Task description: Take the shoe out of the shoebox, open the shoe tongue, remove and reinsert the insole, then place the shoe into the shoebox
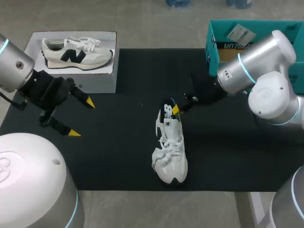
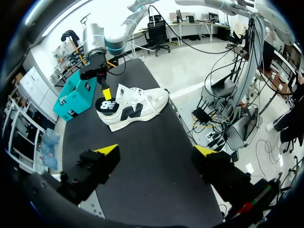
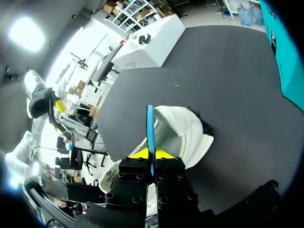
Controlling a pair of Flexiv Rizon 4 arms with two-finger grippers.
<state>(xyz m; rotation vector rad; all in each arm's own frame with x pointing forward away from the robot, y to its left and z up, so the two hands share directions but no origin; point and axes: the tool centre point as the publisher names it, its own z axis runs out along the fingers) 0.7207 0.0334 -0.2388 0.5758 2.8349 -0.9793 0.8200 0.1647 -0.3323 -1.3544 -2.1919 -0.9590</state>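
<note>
Left gripper [image 1: 82, 118] hovered over mat [image 1: 118, 142] at left edge - fingers spread wide, empty. White box [image 1: 71, 80] behind. Shoe [image 1: 170, 149] lay mid-mat, toe toward robot. Right gripper [image 1: 175, 109] at heel, pinched tight on insole [image 3: 150, 123]. Teal shoebox [image 1: 213, 47] far right.

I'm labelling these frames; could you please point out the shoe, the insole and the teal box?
shoe [image 1: 172, 152]: head view, on its laces.
insole [image 3: 150, 127]: right wrist view, on its blue edge.
teal box [image 1: 212, 49]: head view, on its outer wall.
</note>
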